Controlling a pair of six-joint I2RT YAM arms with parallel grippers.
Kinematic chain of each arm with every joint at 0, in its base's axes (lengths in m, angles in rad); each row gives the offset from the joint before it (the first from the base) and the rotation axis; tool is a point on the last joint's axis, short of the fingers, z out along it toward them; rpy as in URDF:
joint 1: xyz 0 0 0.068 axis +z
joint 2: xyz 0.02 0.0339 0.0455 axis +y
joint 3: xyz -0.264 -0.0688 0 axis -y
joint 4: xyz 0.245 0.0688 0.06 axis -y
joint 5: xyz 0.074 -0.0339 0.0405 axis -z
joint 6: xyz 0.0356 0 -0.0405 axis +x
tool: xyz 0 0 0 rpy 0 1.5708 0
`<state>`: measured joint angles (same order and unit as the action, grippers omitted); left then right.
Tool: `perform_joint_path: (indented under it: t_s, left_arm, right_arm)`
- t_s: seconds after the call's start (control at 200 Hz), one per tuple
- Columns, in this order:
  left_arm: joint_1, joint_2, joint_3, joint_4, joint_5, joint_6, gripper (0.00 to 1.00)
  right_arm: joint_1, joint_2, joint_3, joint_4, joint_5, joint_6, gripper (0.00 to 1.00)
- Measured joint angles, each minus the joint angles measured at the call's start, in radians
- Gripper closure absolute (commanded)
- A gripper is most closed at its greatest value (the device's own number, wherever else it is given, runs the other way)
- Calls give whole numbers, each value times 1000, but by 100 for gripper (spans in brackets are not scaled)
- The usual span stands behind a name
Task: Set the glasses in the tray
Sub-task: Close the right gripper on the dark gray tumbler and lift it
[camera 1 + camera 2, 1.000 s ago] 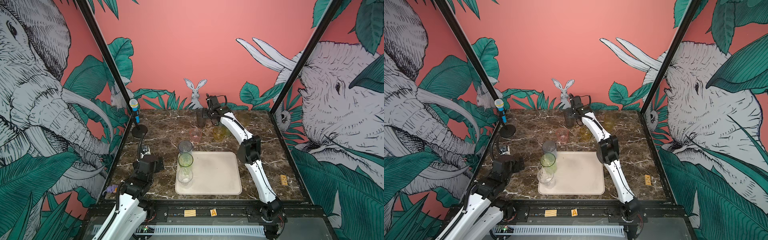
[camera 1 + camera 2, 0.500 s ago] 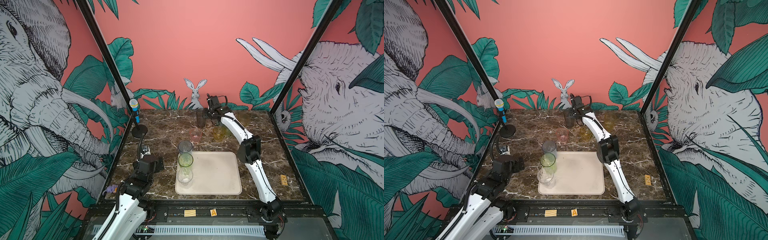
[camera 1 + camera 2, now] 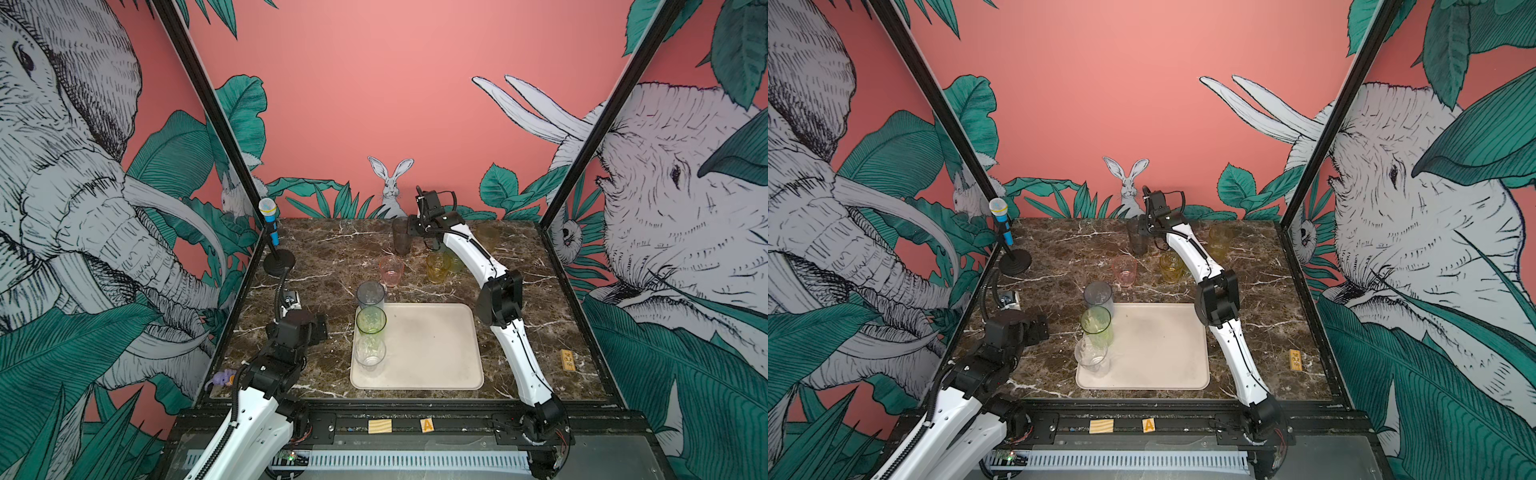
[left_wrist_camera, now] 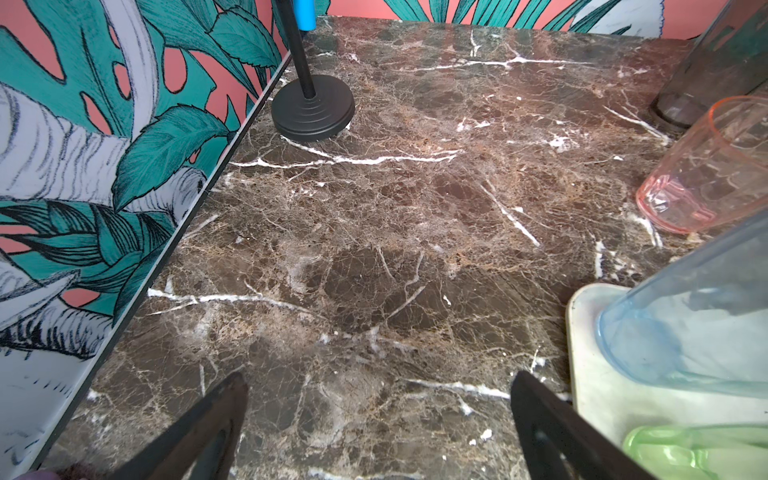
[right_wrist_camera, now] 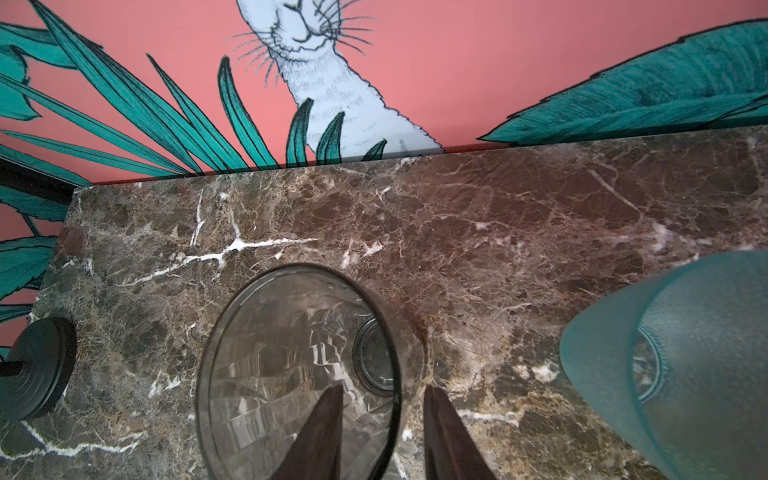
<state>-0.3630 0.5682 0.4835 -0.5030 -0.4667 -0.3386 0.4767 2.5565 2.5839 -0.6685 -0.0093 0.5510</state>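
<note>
A brown marble table (image 3: 324, 257) sits inside mural walls. A cream tray (image 3: 432, 345) lies at the front centre, its long edges parallel to the table's front edge. Three tall glasses stand in a row just inside the tray's left rim: a grey-blue glass (image 3: 370, 295) in the far corner, a green glass (image 3: 371, 321) in the middle and a clear glass (image 3: 369, 351) nearest the front. The rest of the tray is bare.

Behind the tray, a pink glass (image 3: 391, 270) and a yellow glass (image 3: 437, 266) stand on the marble. An amber glass (image 3: 1219, 239) stands near the back right corner.

The right gripper (image 5: 384, 388) reaches to the back edge. It straddles the rim of a smoky dark glass (image 5: 291, 353), one finger inside and one outside. The jaws are narrowed, but I cannot tell whether they press the wall. A teal glass (image 5: 685, 353) stands just beside it. Open marble runs from the dark glass to the microphone stand (image 3: 279, 262) at the left wall.

The left gripper (image 4: 379, 376) hangs spread wide and empty over bare marble just left of the tray.
</note>
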Motion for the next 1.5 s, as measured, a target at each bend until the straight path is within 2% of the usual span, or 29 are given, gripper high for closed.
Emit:
perform_joint_path:
  t_s: [0.64,1.501]
  left_arm:
    - [0,3,0,0,7,0,0]
    - [0,35,0,0,16,2,1]
  right_arm:
    - [-2,0,0,5,-7,0,77]
    - [-22,-6,-56,13,-24,-6,100]
